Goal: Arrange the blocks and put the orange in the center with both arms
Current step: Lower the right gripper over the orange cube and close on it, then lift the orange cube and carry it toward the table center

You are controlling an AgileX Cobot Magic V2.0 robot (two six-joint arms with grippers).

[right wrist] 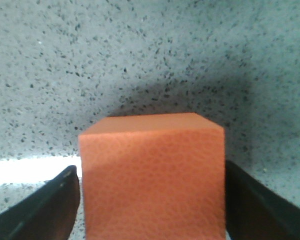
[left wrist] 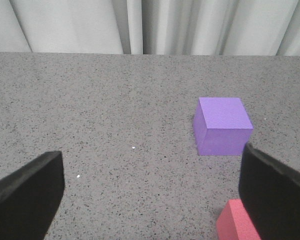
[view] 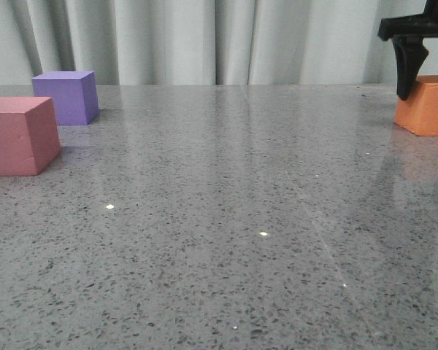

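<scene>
I'm looking across a grey speckled stone table [view: 226, 219] whose polished top is catching small bright glints of overhead light and faintly mirroring the backdrop. Behind its far edge, pale whitish curtains [view: 204, 40] are hanging in vertical folds, filling the whole background I'm seeing.

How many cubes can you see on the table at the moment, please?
3. The pink cube sits front left, the purple cube just behind it, and the orange cube far right, between the right gripper fingers.
</scene>
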